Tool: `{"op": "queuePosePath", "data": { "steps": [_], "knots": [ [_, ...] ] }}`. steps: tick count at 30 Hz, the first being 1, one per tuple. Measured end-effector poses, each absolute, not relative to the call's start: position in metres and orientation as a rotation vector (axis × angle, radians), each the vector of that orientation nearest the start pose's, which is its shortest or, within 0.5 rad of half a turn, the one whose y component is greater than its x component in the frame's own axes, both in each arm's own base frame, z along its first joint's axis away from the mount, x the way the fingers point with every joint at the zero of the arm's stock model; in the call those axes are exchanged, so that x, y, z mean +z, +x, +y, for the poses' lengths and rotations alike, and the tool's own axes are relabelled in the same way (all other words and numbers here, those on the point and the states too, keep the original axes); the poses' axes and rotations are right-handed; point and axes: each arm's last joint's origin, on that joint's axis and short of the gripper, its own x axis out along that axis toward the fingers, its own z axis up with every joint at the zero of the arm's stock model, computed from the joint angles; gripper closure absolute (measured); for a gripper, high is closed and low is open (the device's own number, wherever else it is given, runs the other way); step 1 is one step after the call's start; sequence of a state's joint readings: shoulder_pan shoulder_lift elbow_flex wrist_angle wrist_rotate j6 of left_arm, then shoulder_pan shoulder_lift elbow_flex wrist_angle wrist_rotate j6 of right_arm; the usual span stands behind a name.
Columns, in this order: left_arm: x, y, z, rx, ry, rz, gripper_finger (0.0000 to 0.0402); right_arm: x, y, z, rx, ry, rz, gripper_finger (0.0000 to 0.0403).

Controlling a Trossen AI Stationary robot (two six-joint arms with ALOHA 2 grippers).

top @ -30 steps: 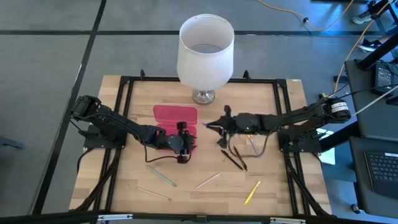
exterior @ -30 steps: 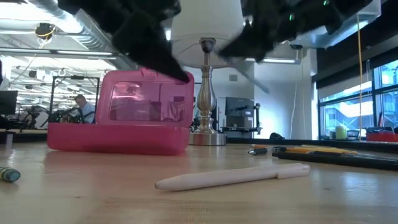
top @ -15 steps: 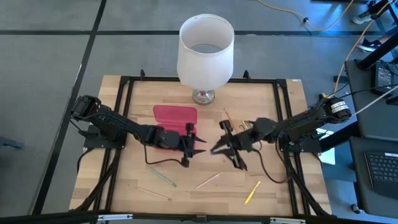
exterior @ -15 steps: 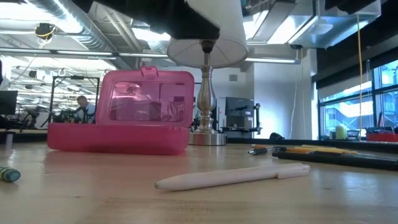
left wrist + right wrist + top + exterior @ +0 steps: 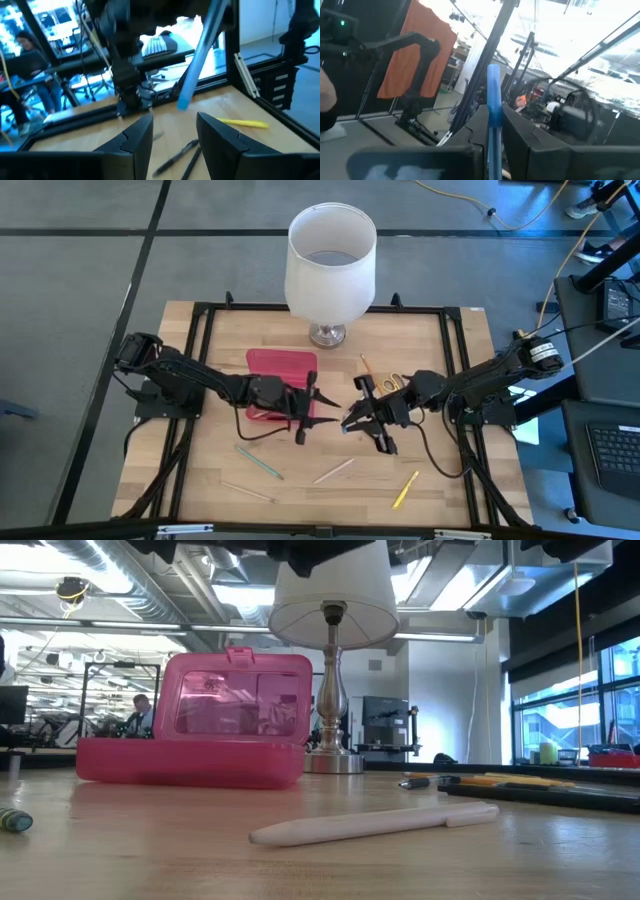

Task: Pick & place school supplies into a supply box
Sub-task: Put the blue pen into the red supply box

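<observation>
While raised, right gripper (image 5: 350, 421) pinches blue pen (image 5: 493, 112).

Both arms are dark, nearly black, built of slim jointed segments that widen into bulkier housings at the base. A black cable loops loose beside each arm. The right arm carries a round joint housing with a pale ring and an orange mark near its base. The left tool (image 5: 318, 408) ends in two tapering, dark fingers (image 5: 135, 142) with narrow, pointed tips. The right tool (image 5: 350, 420) has two dark, smooth, slab-like fingers (image 5: 520, 145).
</observation>
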State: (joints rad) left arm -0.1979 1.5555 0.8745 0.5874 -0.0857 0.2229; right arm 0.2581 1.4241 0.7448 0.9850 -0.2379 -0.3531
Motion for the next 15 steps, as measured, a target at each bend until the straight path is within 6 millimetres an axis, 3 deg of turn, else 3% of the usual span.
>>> {"op": "queuePosePath", "data": {
  "steps": [15],
  "knots": [
    [0.255, 0.334, -0.066, -0.172, 0.289, 0.031, 0.0259, 0.263, 0.309, 0.075, 0.346, -0.317, -0.337, 0.0357]
  ]
}}
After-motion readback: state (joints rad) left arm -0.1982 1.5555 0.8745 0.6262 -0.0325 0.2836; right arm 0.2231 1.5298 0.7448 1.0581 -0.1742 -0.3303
